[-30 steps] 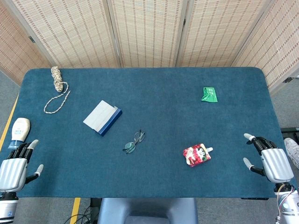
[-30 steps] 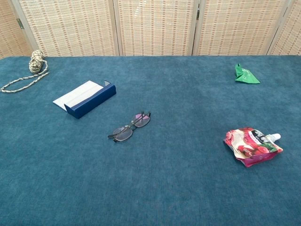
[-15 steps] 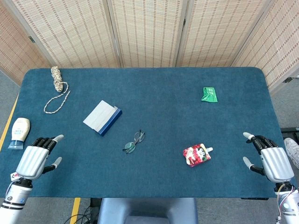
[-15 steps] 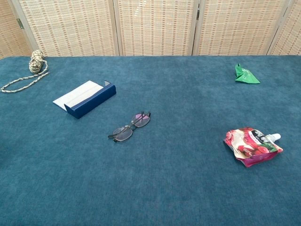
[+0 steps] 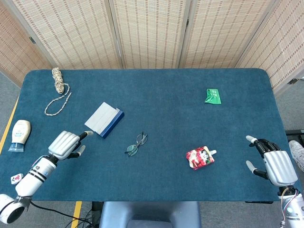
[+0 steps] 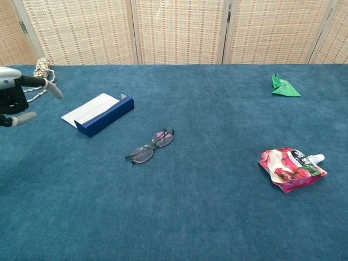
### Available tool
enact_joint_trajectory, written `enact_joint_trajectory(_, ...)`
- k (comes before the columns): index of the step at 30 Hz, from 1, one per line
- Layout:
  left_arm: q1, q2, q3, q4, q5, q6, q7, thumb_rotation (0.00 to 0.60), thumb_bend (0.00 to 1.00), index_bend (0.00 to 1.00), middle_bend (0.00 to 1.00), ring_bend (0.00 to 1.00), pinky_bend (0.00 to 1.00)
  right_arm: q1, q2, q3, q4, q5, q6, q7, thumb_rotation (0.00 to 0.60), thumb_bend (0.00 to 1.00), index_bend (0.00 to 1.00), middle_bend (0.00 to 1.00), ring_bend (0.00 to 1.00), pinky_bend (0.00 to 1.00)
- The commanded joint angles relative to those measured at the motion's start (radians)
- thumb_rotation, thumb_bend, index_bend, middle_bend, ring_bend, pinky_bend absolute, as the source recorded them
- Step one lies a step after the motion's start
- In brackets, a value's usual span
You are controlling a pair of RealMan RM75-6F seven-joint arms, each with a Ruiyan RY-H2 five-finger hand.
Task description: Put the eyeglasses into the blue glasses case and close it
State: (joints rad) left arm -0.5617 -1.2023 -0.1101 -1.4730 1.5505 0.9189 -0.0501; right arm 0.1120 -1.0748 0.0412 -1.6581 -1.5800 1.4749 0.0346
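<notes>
we've got our left hand out over the blue felt-covered table, fingers apart and holding nothing, hovering just near-left of the open blue glasses case with the pale lining. our right hand sits at the near right edge, also spread and empty, well apart from everything we need. the thin dark-framed eyeglasses lie flat on the cloth, near-right of the case and not touching it; from the chest view they seem to be folded with the lenses up, though the arms are too fine to be sure. nothing is in the case yet, so we judge the whole job is ahead of us. the risk here: those frames are slim and flat against a soft cloth, so our fingers could skid over them or push them away instead of lifting, and a hard pinch could bend them. the light case may slide or snap shut if we bump it while reaching. off to the right, the red fruit-print drink pouch and the green crumpled wrapper pose no trouble.
</notes>
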Motion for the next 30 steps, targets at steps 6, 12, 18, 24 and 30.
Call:
enact_joint_trajectory(6,-0.136,-0.095,-0.023,0.103,-0.152,-0.207,0.048,0.600,0.67,0.18,0.97,0.98,1.00,-0.005,0.004,-0.001,-0.004,0.002,0.006,-0.003,0.600,0.29,0.17,0.35,0.26,0.30)
enact_joint_trajectory(12,-0.178,-0.154,-0.034,0.192,-0.275,-0.280,0.104,0.600,0.67,0.17,0.97,0.98,1.00,-0.010,0.003,-0.001,0.004,0.006,0.010,0.007,0.600,0.29,0.17,0.35,0.26,0.30)
enact_joint_trajectory(18,-0.199,-0.178,-0.023,0.236,-0.356,-0.323,0.143,0.600,0.67,0.17,0.97,0.98,1.00,-0.014,-0.002,-0.003,0.016,0.010,0.012,0.021,0.600,0.29,0.17,0.35,0.26,0.30)
enact_joint_trajectory(24,-0.212,-0.197,-0.004,0.245,-0.390,-0.340,0.165,0.600,0.67,0.18,0.97,0.98,1.00,-0.016,-0.007,-0.003,0.027,0.011,0.013,0.031,0.600,0.29,0.17,0.35,0.26,0.30)
enact_joint_trajectory(30,-0.223,-0.196,0.021,0.235,-0.402,-0.343,0.203,0.600,0.67,0.20,0.97,0.98,1.00,-0.017,-0.009,-0.003,0.032,0.012,0.012,0.036,0.600,0.29,0.17,0.35,0.26,0.30)
